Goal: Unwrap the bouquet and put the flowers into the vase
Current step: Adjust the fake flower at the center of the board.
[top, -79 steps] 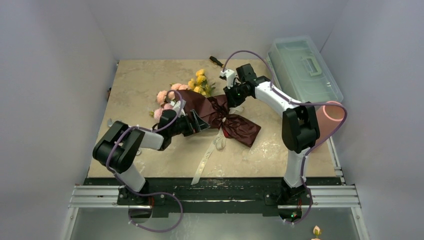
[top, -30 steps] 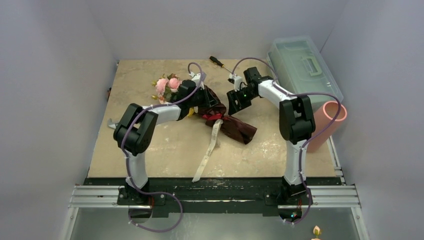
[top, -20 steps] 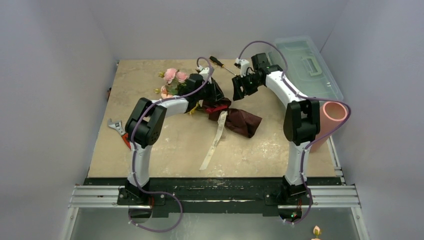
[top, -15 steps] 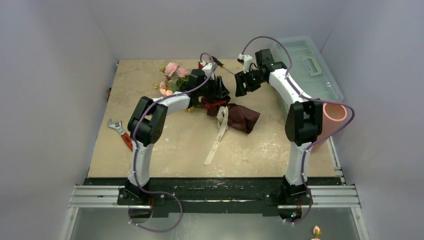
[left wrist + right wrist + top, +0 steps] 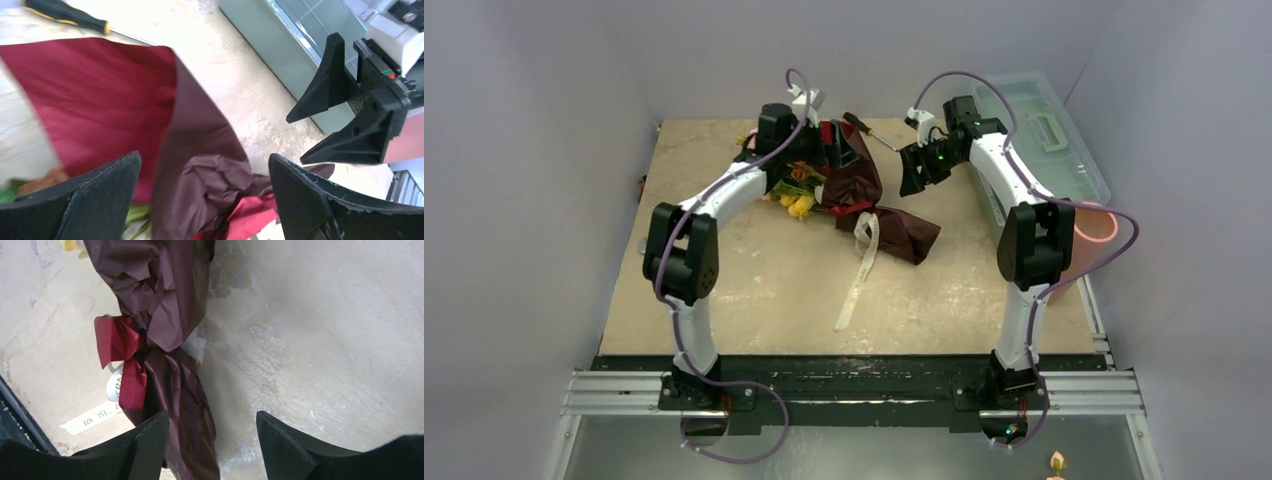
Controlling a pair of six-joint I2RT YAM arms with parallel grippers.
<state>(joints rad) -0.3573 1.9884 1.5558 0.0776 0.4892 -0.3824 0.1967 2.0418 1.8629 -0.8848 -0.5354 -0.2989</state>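
left gripper (image 5: 204, 159): we see its two black fingers spread wide over the flower end of the wrap; nothing is pinched; a loose flap of paper rises into the gap

right gripper (image 5: 211, 416): fingers apart and bare; it hangs over bare table to the right of the wrap's tied waist, just beside the clear greenish plastic box with a handle (image 5: 1034, 130)

bouquet in dark red crinkled paper (image 5: 869, 195): we find it lying on the beige marbled table top (image 5: 724, 290), far middle, between the two grippers; brighter red inner paper (image 5: 117, 342) pokes out at the waist

cream ribbon (image 5: 861, 272): we see one long end trailing from the waist toward the near edge, flat on the table

flowers, yellow and orange artificial roses (image 5: 800, 204): heads peek out at the wrap's left side under the left arm; the stems are hidden in the paper

vase, salmon-pink matte cylinder (image 5: 1096, 228): at the table's right edge, partly hidden behind the right arm; well apart from the bouquet

black-and-yellow-handled screwdriver (image 5: 65, 12): on the table at the far edge, just beyond the paper
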